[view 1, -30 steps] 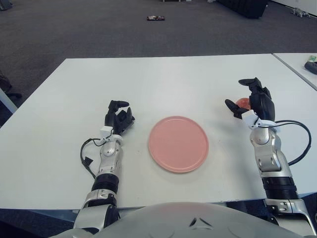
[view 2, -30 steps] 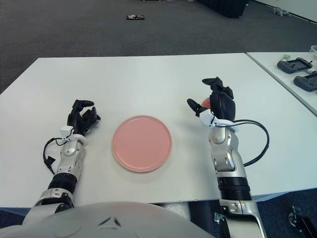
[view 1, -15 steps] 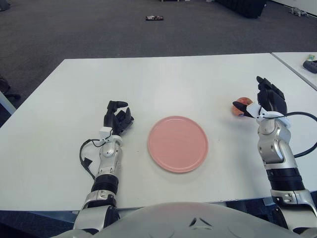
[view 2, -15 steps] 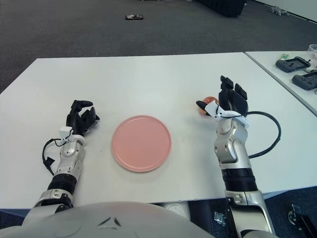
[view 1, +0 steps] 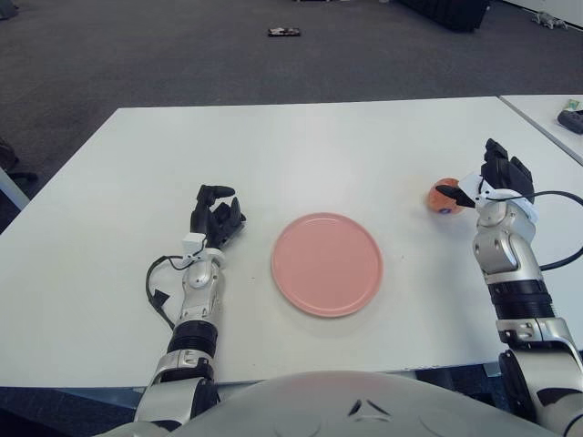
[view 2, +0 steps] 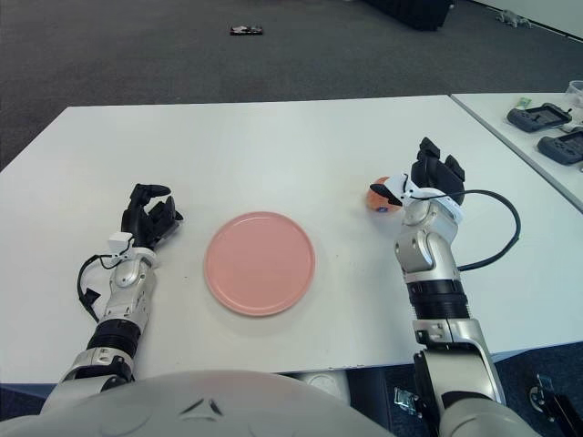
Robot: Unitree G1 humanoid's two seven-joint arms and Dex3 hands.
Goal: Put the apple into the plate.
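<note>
A small red-orange apple [view 1: 440,196] lies on the white table [view 1: 301,146], right of the round pink plate [view 1: 327,264]. It also shows in the right eye view [view 2: 383,197]. My right hand [view 1: 492,182] stands just right of the apple with its fingers spread and upright, thumb tip close to the apple; it does not hold it. My left hand [view 1: 216,217] rests on the table left of the plate, fingers loosely curled, holding nothing.
A second white table [view 2: 547,127] stands to the right with dark devices [view 2: 542,118] on it. A black cable [view 2: 496,246] loops off my right forearm. A small dark object [view 1: 286,34] lies on the grey carpet beyond the table.
My right hand has moved right and down from over the apple to beside it. The apple, hidden behind the hand before, now shows clearly on the table. The left hand has not moved.
</note>
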